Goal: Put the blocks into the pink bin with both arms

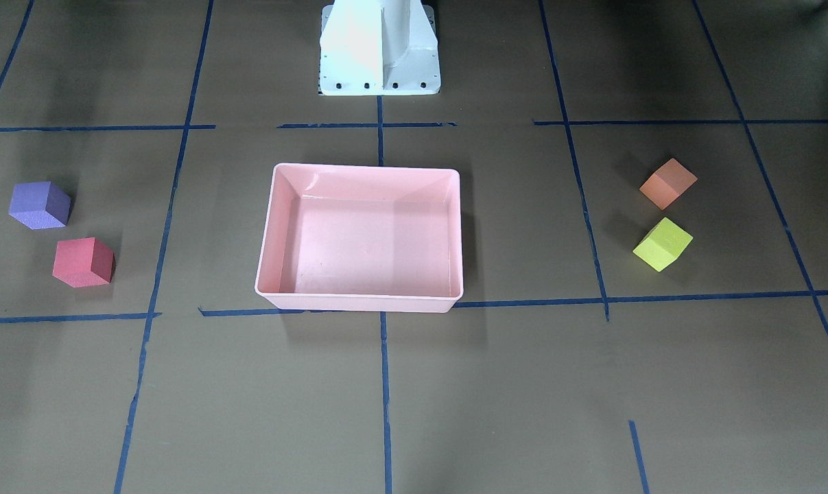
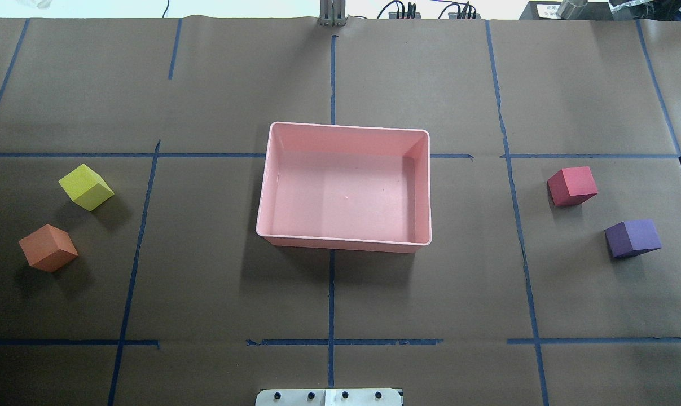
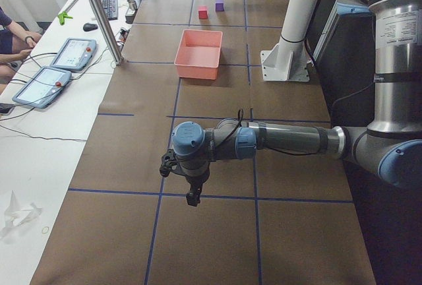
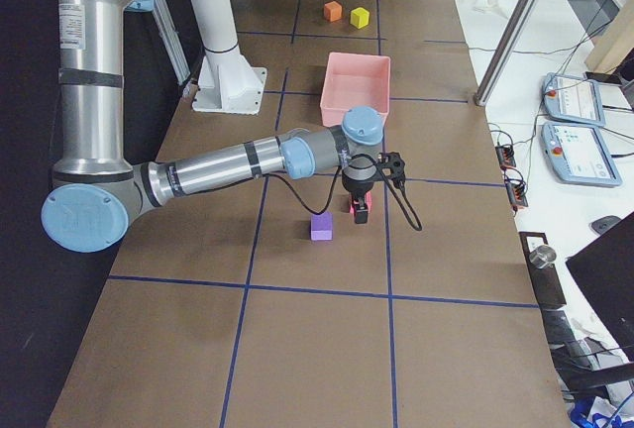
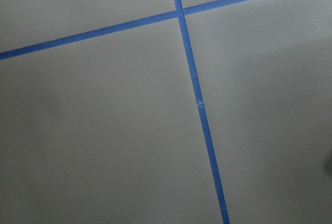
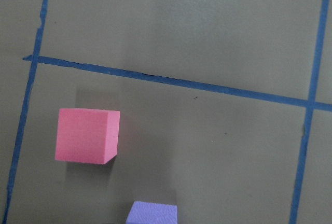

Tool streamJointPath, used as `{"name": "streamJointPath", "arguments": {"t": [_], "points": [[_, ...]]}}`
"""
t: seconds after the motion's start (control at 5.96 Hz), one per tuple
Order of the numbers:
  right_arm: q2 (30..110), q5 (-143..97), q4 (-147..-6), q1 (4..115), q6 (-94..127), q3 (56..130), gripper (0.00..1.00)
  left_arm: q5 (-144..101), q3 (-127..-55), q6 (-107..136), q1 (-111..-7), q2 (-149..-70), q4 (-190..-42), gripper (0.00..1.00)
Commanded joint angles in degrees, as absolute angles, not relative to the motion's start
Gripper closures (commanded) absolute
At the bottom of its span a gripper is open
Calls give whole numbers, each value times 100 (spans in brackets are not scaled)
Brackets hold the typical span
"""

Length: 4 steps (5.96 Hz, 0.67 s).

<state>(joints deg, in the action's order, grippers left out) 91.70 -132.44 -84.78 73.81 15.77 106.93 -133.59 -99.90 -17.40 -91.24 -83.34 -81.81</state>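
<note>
Left arm [image 3: 283, 141]: nearest the lens in the left-end view, forearm level and low over the brown-papered table [image 2: 205, 293]. Left gripper [image 3: 193, 197] pointing down above bare paper and blue tape, with no block in its wrist view; spread or pressed together, cannot tell. Right arm [image 4: 228, 165]: likewise stretched out. Right gripper [image 4: 360, 212] hanging by the red block [image 6: 85, 135], apparently clear of it; finger state, cannot tell. Pink bin [image 2: 346, 192]: mid-table, nothing inside. Blocks, all four on the paper, clock read from the bin in the overhead view: red at 3, purple block [image 2: 632, 238] near it at 4; yellow-green block [image 2: 86, 187] at 9, orange block [image 2: 48, 248] near it at 8; both pairs well apart from the bin. Step in hand, by judgement: opening approach, nothing lifted, nothing binned. Next move, as estimate only: right gripper centred over the purple cube, lowered with fingers wide enough to straddle it; left arm later carried across to the 9 o'clock pair.
</note>
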Motion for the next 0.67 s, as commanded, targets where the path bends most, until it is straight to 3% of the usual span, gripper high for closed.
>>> {"name": "streamJointPath", "arguments": {"t": [0.0,0.5], "points": [[8748,-13070,-7301,6675,2620,10111,0,-13359,-9984,-1740,-9123,-8341,-8183,0],[8411,-12612,-7269,5978,2865,9643,0,-13359,-9984,-1740,-9123,-8323,-8183,0]]}}
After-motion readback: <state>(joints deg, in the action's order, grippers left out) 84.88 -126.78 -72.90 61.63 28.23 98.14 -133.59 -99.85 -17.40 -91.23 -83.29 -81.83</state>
